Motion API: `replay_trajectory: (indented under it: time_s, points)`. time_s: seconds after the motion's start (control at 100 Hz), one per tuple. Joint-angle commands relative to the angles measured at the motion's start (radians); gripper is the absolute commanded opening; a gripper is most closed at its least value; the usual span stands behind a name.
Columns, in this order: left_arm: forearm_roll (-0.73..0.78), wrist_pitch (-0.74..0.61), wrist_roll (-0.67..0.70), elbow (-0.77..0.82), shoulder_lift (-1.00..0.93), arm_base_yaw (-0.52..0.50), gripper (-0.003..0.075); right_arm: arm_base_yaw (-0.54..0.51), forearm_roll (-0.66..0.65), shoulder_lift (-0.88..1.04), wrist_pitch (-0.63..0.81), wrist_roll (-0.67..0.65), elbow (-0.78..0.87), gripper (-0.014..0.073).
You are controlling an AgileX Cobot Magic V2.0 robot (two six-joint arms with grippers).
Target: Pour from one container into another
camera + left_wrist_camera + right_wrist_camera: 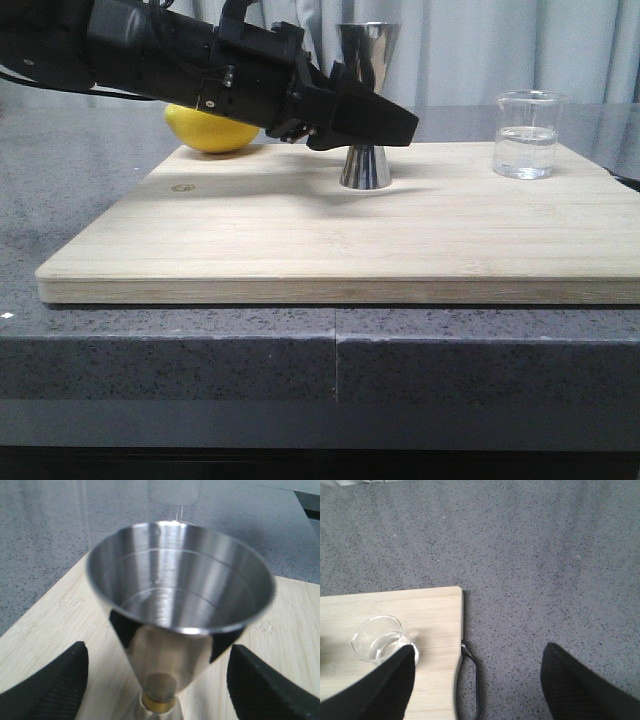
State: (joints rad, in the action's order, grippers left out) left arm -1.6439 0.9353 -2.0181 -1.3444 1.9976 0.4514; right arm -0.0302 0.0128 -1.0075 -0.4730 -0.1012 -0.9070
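Note:
The steel jigger [366,166] stands upright mid-board, its gold waist hidden in the front view behind my left arm. My left gripper [398,124] is open around it. In the left wrist view the jigger [175,595] fills the frame, with its empty cup and gold waist showing, and the gripper [157,682] has a finger on each side with a gap to the metal. The clear glass beaker [525,135], part full of clear liquid, stands at the board's back right. My right gripper [477,682] is open and empty over the counter, and the beaker [376,637] sits just past one finger.
A yellow bowl stands at the back left of the wooden cutting board [300,240], behind my left arm. The board rests on a grey speckled counter [545,570]. A black handle [472,667] sticks out of the board's right edge.

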Motion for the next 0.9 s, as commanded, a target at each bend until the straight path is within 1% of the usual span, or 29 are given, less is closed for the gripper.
replay_trajectory:
  time_s: [0.0,0.09,0.21,0.29,0.57,0.64,0.68,0.79,0.89]
  points:
    - [-0.073,0.044,-0.003,-0.029,-0.054,0.009,0.0442,-0.003,-0.002,0.010,0.074,0.008,-0.035,0.0482]
    - [-0.073,0.045,-0.003,-0.029,-0.054,0.009,0.0362,-0.003,-0.002,0.010,0.074,0.008,-0.035,0.0482]
    - [-0.073,0.045,-0.003,-0.029,-0.054,0.009,0.0283,-0.003,-0.002,0.010,0.076,0.008,-0.035,0.0482]
    - [-0.073,0.045,-0.003,-0.029,-0.054,0.009,0.0239,-0.003,-0.002,0.010,0.076,0.008,-0.035,0.0482]
    - [-0.076,0.063,-0.003,-0.029,-0.054,0.009,0.0121,-0.003,-0.013,0.010,0.083,0.018,-0.033,0.0482]
    - [-0.076,0.079,-0.003,-0.029,-0.054,0.009,0.0083,-0.003,-0.025,0.010,0.119,0.035,-0.018,0.0482]
    - [-0.076,0.083,-0.003,-0.029,-0.054,0.009,0.0061,-0.003,-0.025,0.010,0.153,0.053,-0.005,0.0482]
    - [-0.076,0.099,-0.003,-0.029,-0.054,0.009,0.0006,-0.002,-0.027,0.010,0.260,0.054,0.054,0.0482]
    - [-0.076,0.117,-0.003,-0.029,-0.054,0.009,-0.0021,0.000,-0.027,0.010,0.328,0.054,0.115,0.0482]
